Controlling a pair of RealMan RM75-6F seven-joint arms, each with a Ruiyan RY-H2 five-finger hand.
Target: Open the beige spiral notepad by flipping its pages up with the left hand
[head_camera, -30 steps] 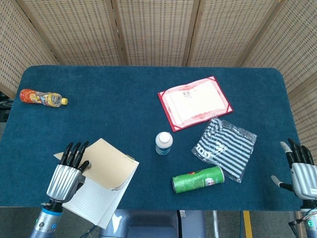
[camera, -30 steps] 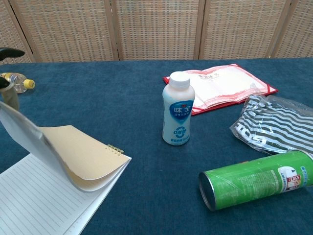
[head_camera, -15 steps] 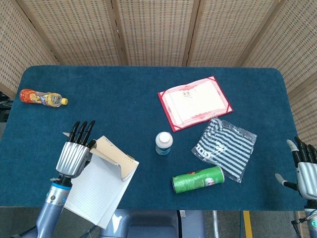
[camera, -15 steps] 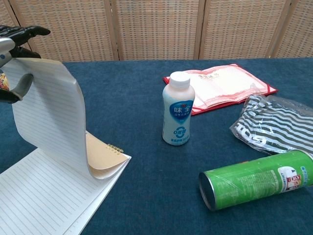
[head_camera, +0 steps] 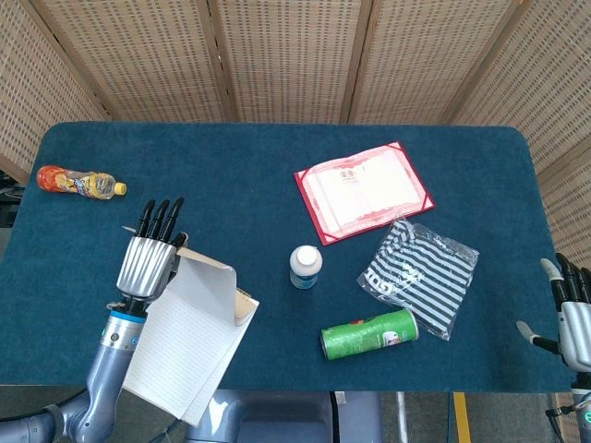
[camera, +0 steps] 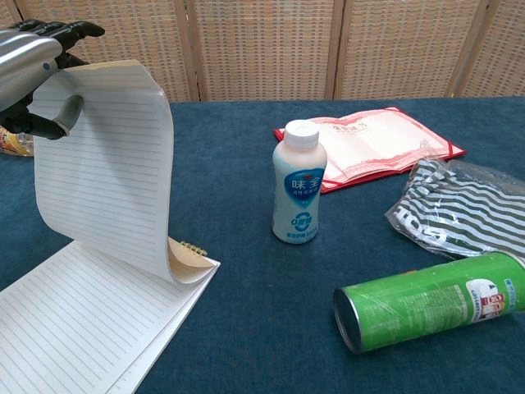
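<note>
Head view: left hand (head_camera: 150, 260) pinches lifted pages of beige spiral notepad (head_camera: 189, 334), notepad at near-left of white bottle (head_camera: 306, 267). Right hand (head_camera: 572, 318) far right of bottle, at surface (head_camera: 231, 185) edge, fingers apart, holding nothing.
Chest view: left hand (camera: 33, 70) grips raised lined pages, curled upright left of bottle (camera: 299, 183); green can (camera: 431, 300) lies near-right of bottle.

bare blue table (head_camera: 212, 175) lies beyond the lifted pages (camera: 107, 164); the upright white bottle (head_camera: 306, 267) and lying green can (head_camera: 369, 334) block the right.
</note>
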